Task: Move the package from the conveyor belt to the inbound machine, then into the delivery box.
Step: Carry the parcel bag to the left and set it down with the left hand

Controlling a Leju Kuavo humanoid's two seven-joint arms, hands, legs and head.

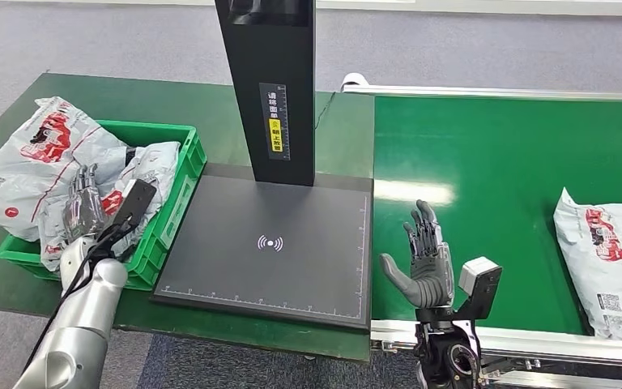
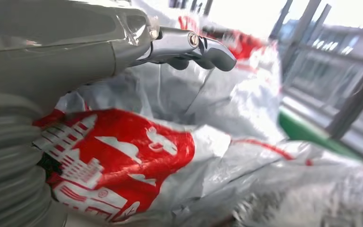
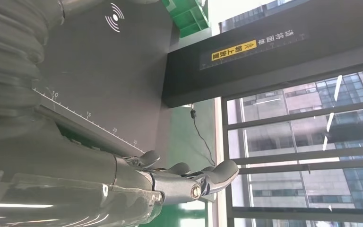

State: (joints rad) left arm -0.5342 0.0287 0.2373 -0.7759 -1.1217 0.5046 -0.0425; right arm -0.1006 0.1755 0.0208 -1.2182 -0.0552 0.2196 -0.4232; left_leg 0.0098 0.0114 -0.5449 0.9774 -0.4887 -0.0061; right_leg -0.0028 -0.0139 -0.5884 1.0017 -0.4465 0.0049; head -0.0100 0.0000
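Observation:
A grey-and-red plastic package [image 1: 607, 259] lies on the green conveyor belt [image 1: 502, 178] at the right edge. My right hand [image 1: 425, 259] stands open over the belt's near left part, well left of that package, holding nothing; its fingers [image 3: 189, 182] show straight in the right wrist view. My left hand [image 1: 85, 207] hovers open over the green delivery box [image 1: 174, 190], just above the packages in it. The left wrist view has the fingers [image 2: 194, 47] extended over a red-printed package [image 2: 123, 161]. The inbound machine's dark scanning plate [image 1: 271, 243] lies bare between box and belt.
The machine's black post [image 1: 271, 81] rises behind the plate. Another grey-and-red package [image 1: 28, 158] hangs over the box's left rim. The box and machine stand on a green table [image 1: 170, 101], whose near edge drops to grey floor.

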